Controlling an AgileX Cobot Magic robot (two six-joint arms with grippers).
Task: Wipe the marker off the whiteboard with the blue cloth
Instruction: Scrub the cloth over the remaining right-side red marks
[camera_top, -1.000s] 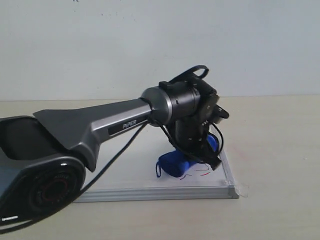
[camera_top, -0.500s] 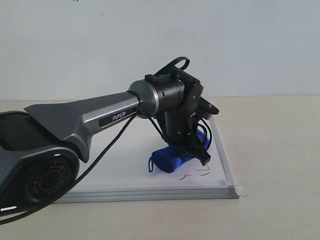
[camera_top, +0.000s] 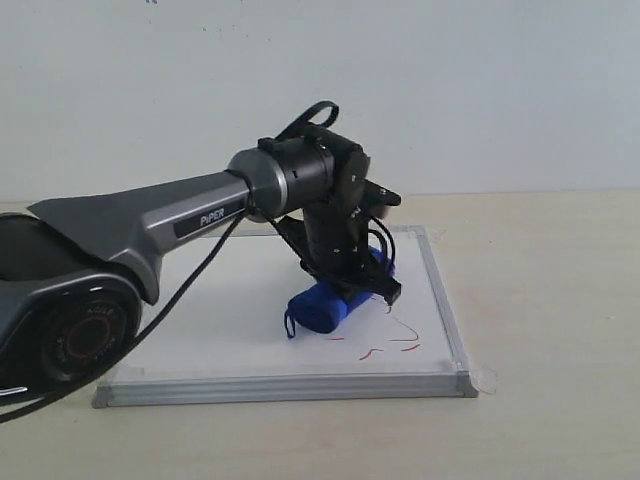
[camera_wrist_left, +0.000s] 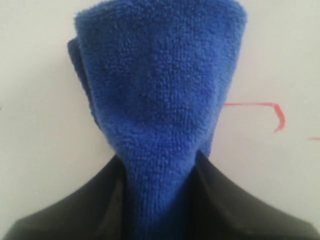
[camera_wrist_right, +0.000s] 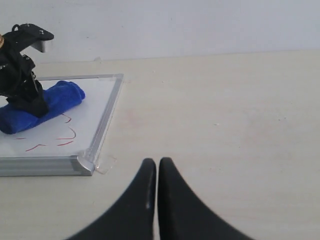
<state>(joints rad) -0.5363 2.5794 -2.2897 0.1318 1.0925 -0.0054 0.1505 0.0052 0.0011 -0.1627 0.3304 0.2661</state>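
The blue cloth (camera_top: 325, 303) lies rolled on the whiteboard (camera_top: 220, 330), with my left gripper (camera_top: 350, 285) shut on its middle and pressing it to the board. In the left wrist view the blue cloth (camera_wrist_left: 160, 100) fills the space between the black fingers (camera_wrist_left: 235, 205). Thin red marker (camera_top: 395, 345) lines lie just right of the cloth near the board's front edge, and the marker (camera_wrist_left: 270, 112) also shows beside the cloth in the left wrist view. My right gripper (camera_wrist_right: 157, 165) is shut and empty over the bare table, off the board's front right corner.
The whiteboard's metal frame (camera_wrist_right: 102, 127) and a clear tape tab (camera_top: 485, 378) at its front right corner lie on the beige table (camera_top: 550, 300). A pale wall stands behind. The left arm's grey body (camera_top: 130, 225) spans the left side.
The left gripper has dragged the blue cloth leftward across the board, leaving more of the red marker lines showing to its right.
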